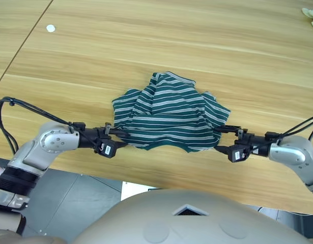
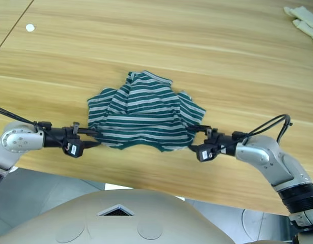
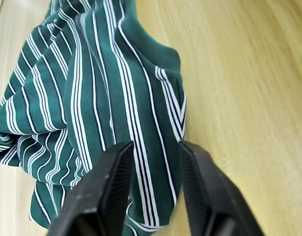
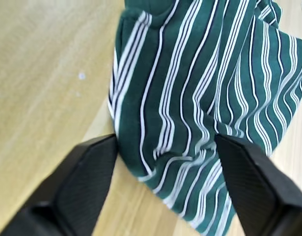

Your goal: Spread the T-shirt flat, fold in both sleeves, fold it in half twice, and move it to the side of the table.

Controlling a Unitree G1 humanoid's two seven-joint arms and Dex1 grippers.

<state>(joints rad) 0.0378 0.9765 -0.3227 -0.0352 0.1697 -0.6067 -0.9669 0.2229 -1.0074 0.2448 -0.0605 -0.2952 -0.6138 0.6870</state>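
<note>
A dark green T-shirt [image 1: 169, 114] with white stripes lies crumpled in a heap on the wooden table [image 1: 146, 40], close to its front edge. My left gripper [image 1: 120, 137] is at the heap's left edge, low over the wood. In the left wrist view its fingers [image 3: 111, 182] stand a little apart, with a striped fold [image 3: 141, 98] lying between them, not pinched. At the heap's right edge my right gripper [image 1: 220, 138] is open wide. Its fingers [image 4: 87, 172] straddle the shirt's edge [image 4: 190, 88] in the right wrist view.
The table's front edge [image 1: 146, 175] runs between my body and both grippers. A small white disc [image 1: 50, 28] lies at the far left, and a pale cloth item [image 2: 304, 20] at the far right corner. Bare wood stretches beyond the shirt.
</note>
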